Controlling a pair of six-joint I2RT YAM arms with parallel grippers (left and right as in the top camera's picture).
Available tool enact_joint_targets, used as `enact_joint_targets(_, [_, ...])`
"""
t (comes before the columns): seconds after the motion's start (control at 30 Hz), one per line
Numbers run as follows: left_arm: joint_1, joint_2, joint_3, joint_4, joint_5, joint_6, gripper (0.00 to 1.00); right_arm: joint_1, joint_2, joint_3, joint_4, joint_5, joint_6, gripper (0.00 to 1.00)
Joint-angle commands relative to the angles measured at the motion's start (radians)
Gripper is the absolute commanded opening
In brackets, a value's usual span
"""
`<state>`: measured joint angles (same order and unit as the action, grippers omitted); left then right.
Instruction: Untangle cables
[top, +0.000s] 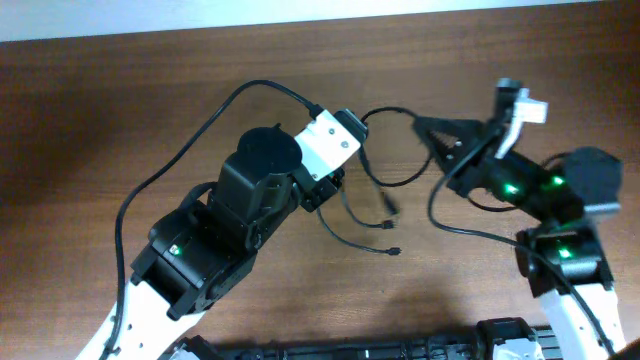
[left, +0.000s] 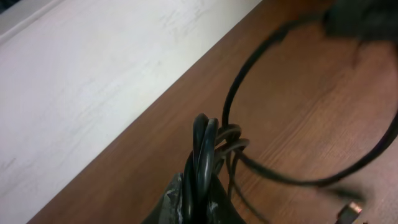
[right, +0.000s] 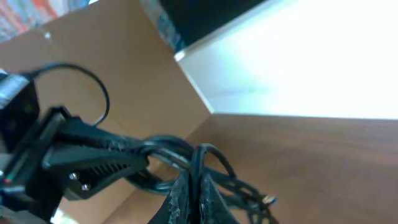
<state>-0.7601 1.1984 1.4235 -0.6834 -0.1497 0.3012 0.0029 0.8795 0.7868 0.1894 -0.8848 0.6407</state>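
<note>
table (top: 120, 90): brown wood grain, matt | cables (left: 202, 149): black, smooth, faintly glossy | right tool pads (right: 180, 202) — dark, rough

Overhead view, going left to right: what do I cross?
Left arm → left hand, shut on the cords → loose plug ends of the cables → right hand, also shut on them → right arm.

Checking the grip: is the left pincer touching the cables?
Touching. The left wrist view shows the left pincer shut on the cables, clamping the bundle.
</note>
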Motion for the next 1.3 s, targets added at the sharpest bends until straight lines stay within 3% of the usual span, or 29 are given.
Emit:
enact_joint_targets(0.0, [0.003, -0.022, 0.016, 0.0, 0.001, -0.021, 0.0, -0.082, -0.064, 0.003, 0.026, -0.002, 0.042, 0.04])
enact_joint_targets(0.33, [0.003, -0.014, 0.016, -0.041, 0.247, -0.008, 0.0, -0.156, -0.103, 0.003, 0.192, -0.002, 0.11, 0.04])
enact_joint_targets(0.67, [0.003, 0.023, 0.016, -0.048, 0.507, 0.06, 0.0, -0.156, -0.103, 0.003, 0.212, -0.002, 0.111, 0.04])
enact_joint_targets(1.1, [-0.006, 0.056, 0.016, -0.059, 0.509, 0.068, 0.0, -0.156, -0.103, 0.003, 0.211, 0.105, 0.12, 0.04])
enact_joint_targets(1.27, [-0.005, 0.056, 0.016, -0.058, 0.333, 0.018, 0.0, -0.156, -0.103, 0.003, 0.167, 0.145, 0.12, 0.04])
